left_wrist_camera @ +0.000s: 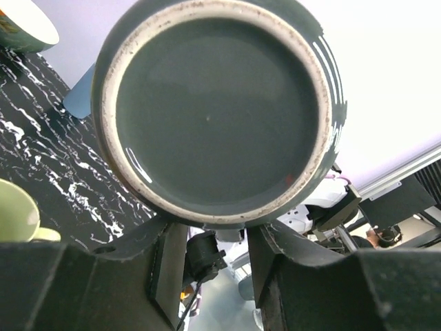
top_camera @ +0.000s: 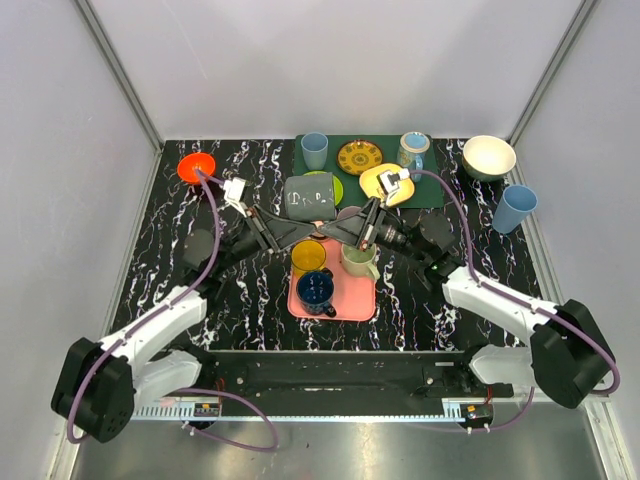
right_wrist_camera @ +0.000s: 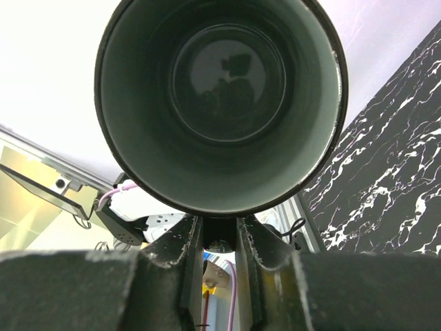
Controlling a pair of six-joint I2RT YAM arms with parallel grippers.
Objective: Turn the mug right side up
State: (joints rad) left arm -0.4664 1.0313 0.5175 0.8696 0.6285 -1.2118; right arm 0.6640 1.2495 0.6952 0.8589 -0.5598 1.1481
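We find the dark grey mug [top_camera: 308, 197] at the centre of the top view, just above the pink tray [top_camera: 355, 297] in the frame. It lies on its side between the two arms, raised off the black marbled table [top_camera: 262, 300].

In the left wrist view its flat base and pale foot ring [left_wrist_camera: 219, 110] fill the upper frame. In the right wrist view we look straight into its open mouth [right_wrist_camera: 220, 103]. In the top view the base therefore faces frame left and the mouth frame right.

The right gripper [right_wrist_camera: 219, 236] [top_camera: 345, 228] has its fingers drawn close together at bottom centre. They are clamped on a dark part beneath the mug's rim, apparently the handle.

The left gripper [left_wrist_camera: 217, 238] [top_camera: 298, 230] sits directly under the base. Its fingers stand apart, and background shows through the gap between them. We see no grip on the mug.

On the tray stand a dark blue mug [top_camera: 316, 289], a yellow cup [top_camera: 308, 255] and a pale green mug [top_camera: 358, 262]. An orange bowl [top_camera: 196, 167] sits at the table's upper left.
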